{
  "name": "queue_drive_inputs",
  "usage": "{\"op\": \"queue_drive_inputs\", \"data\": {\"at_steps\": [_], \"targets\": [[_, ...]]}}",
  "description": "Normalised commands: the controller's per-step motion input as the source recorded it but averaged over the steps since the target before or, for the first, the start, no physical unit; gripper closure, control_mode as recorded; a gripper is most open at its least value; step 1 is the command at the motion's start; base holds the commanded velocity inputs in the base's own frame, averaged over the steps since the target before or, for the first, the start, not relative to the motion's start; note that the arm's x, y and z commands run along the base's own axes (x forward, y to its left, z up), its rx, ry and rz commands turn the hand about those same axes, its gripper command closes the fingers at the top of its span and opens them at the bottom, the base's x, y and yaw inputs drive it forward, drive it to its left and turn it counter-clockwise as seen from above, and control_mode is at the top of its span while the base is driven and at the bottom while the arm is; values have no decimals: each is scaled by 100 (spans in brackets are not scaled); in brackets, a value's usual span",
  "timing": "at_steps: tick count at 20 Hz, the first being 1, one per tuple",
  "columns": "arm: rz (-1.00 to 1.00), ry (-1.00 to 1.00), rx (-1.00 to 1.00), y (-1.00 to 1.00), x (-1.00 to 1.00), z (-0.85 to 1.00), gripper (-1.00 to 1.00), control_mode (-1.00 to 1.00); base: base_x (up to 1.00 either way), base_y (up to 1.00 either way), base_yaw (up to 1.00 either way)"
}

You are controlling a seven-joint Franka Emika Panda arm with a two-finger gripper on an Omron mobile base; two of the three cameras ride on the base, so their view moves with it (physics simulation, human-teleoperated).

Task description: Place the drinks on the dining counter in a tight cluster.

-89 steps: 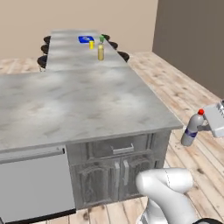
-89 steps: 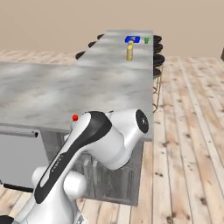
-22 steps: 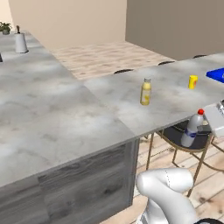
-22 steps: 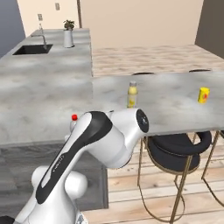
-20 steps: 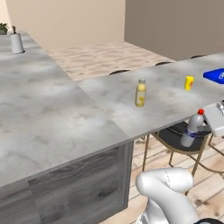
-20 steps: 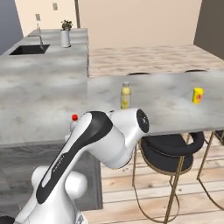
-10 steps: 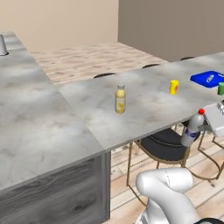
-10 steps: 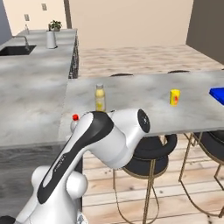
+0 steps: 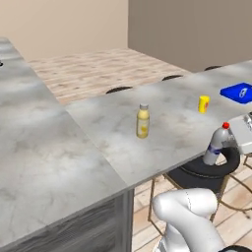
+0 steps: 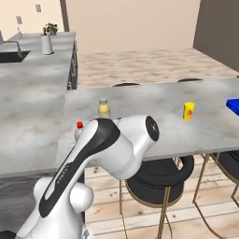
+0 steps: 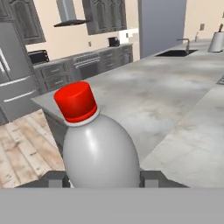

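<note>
My gripper (image 11: 103, 179) is shut on a slim silver-grey bottle (image 11: 100, 148) with a red cap; one dark fingertip (image 11: 54, 178) shows at each side of its body. From the left base view the held bottle (image 9: 215, 146) hangs upright at the gripper (image 9: 225, 142), just off the near edge of the dining counter (image 9: 172, 130). Over the arm in the right base view I see its red cap (image 10: 80, 124). A yellow bottle (image 9: 142, 121) with a pale cap stands upright on the dining counter (image 10: 149, 116), to the left of the held one. That yellow bottle (image 10: 103, 108) is just behind the arm.
A small yellow-orange can (image 9: 203, 104) and a blue object (image 9: 238, 92) lie further right on the slab. Black round stools (image 10: 156, 184) stand under its near edge. The sink (image 10: 11, 56) and a potted plant (image 10: 50, 28) sit on the far worktop at left.
The whole picture has shifted as the base drives along the counter, so the yellow bottle and the yellow-orange can now sit nearer and more central. The silver-grey bottle stays in the grip.
</note>
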Motion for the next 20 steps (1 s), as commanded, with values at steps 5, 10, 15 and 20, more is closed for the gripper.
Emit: {"op": "queue_drive_inputs", "data": {"at_steps": [5, 10, 15, 20], "targets": [[0, 0, 0, 0, 0, 0, 100, 100, 76, -10, -6], [0, 0, 0, 0, 0, 0, 100, 100, 67, -23, 0], [0, 0, 0, 0, 0, 0, 100, 100, 90, -14, 4], [0, 0, 0, 0, 0, 0, 100, 100, 40, -29, 11]]}}
